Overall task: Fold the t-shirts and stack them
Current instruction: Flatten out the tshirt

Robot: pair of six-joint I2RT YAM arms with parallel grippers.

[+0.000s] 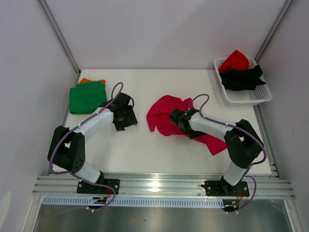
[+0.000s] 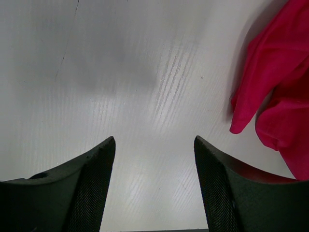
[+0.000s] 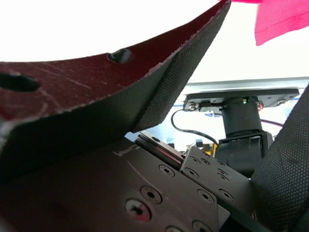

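Observation:
A magenta-pink t-shirt (image 1: 164,113) lies crumpled in the middle of the table. My right gripper (image 1: 177,121) hovers over its right part, and the arm reaches across the cloth. In the right wrist view its fingers (image 3: 178,72) stand apart with nothing between them, and pink cloth (image 3: 282,19) hangs by the upper tip. My left gripper (image 1: 129,121) hovers open over bare table, left of the shirt. The shirt's edge (image 2: 270,92) shows to the right of the left gripper (image 2: 154,140). A folded green t-shirt (image 1: 88,97) lies at the back left on an orange one (image 1: 86,80).
A white lattice basket (image 1: 251,99) at the back right holds a red t-shirt (image 1: 235,60) and a black one (image 1: 244,78). White walls close in the table on the left, back and right. An aluminium rail (image 1: 159,186) runs along the near edge.

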